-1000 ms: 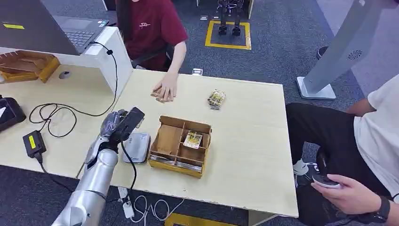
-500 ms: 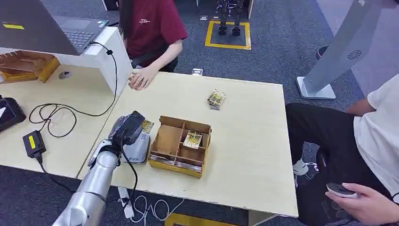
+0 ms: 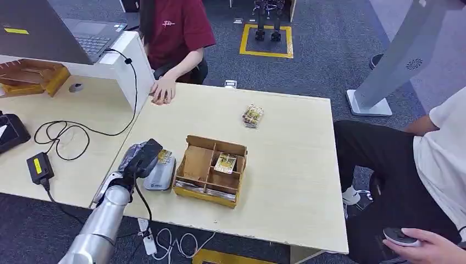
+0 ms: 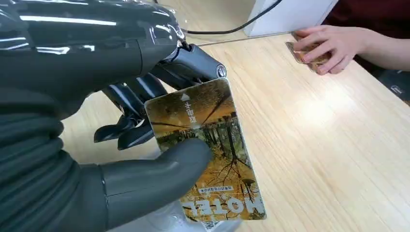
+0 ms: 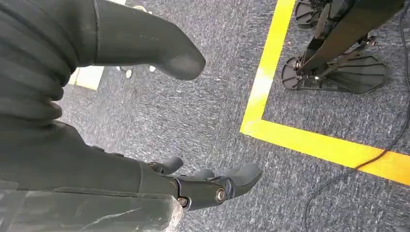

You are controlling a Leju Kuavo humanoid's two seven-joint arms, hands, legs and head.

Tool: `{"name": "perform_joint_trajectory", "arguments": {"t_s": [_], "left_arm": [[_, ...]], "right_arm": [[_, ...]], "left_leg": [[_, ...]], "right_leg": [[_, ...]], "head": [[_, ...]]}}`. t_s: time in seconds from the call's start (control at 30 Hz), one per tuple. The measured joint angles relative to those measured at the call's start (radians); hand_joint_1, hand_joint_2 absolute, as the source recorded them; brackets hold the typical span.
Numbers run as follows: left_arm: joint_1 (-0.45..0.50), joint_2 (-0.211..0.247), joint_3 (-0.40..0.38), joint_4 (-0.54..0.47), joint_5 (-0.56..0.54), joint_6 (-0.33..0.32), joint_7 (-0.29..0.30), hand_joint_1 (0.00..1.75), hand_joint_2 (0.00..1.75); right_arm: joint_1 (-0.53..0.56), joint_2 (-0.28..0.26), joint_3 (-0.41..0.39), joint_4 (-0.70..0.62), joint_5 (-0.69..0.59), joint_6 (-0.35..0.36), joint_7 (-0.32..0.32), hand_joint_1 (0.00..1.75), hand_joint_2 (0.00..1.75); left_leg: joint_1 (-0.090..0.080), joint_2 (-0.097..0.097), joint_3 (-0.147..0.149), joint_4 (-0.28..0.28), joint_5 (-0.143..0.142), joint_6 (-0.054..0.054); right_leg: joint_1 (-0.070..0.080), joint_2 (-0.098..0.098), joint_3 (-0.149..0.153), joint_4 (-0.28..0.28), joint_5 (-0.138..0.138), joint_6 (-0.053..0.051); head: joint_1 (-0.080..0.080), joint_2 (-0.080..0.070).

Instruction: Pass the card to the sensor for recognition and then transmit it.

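Observation:
My left hand (image 3: 141, 157) pinches a yellow hotel card (image 4: 205, 150) between its thumb and fingers, just over the white card sensor (image 3: 161, 175) on the wooden table (image 3: 286, 165). In the head view a corner of the card (image 3: 164, 156) peeks out past the hand above the sensor. My right hand (image 5: 159, 121) hangs over the grey carpet with its fingers apart and nothing in it. A person's hand (image 4: 333, 46) at the table's far edge holds another card.
A cardboard divider box (image 3: 211, 169) with a card in one compartment stands right beside the sensor. A stack of cards (image 3: 253, 116) lies farther back. Cables and a black adapter (image 3: 39, 167) lie on the left desk. A seated person (image 3: 434, 181) is at the right.
My left hand has come down and toward me with the card, from above the sensor's far side to just over it. The far person's hand drew back to the table's corner.

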Motion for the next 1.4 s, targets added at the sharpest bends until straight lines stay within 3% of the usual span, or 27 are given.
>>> {"name": "perform_joint_trajectory", "arguments": {"t_s": [0.5,1.4], "left_arm": [[0.01,0.033,0.001,0.0,-0.009,0.022,0.002,1.75,1.75],[0.011,0.04,0.021,0.077,-0.13,0.09,0.001,1.75,1.75]], "right_arm": [[0.0,0.001,0.005,0.003,-0.009,0.0,0.0,0.0,1.75],[-0.001,0.003,0.031,0.004,-0.026,-0.002,0.002,0.0,1.75]], "left_leg": [[0.0,0.0,0.0,0.0,0.0,0.0],[0.0,0.0,0.0,0.0,0.0,0.0]], "right_leg": [[0.0,0.0,0.0,0.0,0.0,0.0],[0.0,0.0,0.0,0.0,0.0,0.0]], "head": [[0.0,0.0],[0.0,0.0]]}}
